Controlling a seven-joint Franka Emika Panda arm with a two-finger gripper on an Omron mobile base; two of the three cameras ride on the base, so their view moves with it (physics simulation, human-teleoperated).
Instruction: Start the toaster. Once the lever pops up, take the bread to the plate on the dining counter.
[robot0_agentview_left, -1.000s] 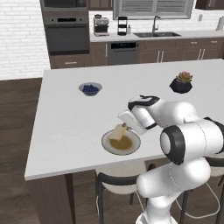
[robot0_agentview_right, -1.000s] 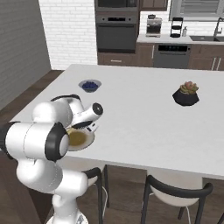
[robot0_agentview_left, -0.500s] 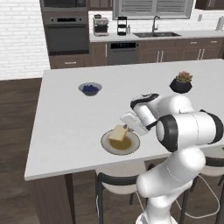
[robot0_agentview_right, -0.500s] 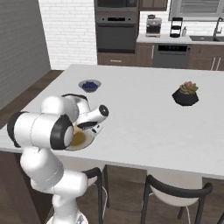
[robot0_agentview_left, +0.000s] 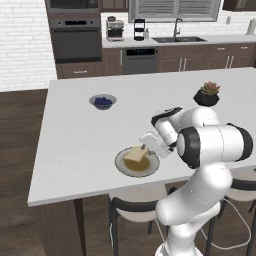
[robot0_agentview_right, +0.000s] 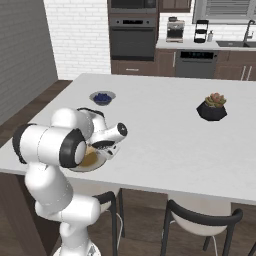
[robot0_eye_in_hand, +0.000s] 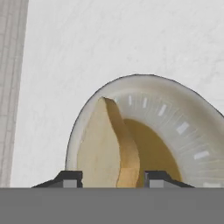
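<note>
The bread (robot0_eye_in_hand: 107, 148), a pale tan slice, stands on edge in the round beige plate (robot0_eye_in_hand: 175, 100) and leans on its left rim. My gripper (robot0_eye_in_hand: 113, 179) is open, one fingertip on each side of the slice with a narrow gap. From the left base view the gripper (robot0_agentview_left: 145, 150) hangs low over the bread (robot0_agentview_left: 135, 154) and the plate (robot0_agentview_left: 121, 167), near the front edge of the white dining counter (robot0_agentview_left: 75, 135). From the right, my hand (robot0_agentview_right: 106, 148) covers most of the plate (robot0_agentview_right: 92, 162). The toaster and its lever are out of view.
A small bowl of blueberries (robot0_agentview_left: 103, 102) sits further back on the counter. A potted succulent in a dark pot (robot0_agentview_left: 207, 95) stands at the right. Dark-framed stools (robot0_agentview_right: 200, 220) with white seats are tucked under the counter's front edge. Ovens and a sink line the far wall.
The jaws have opened off the bread, which now rests on the plate. The elbow has swung a little to the right; the hand stays over the plate.
</note>
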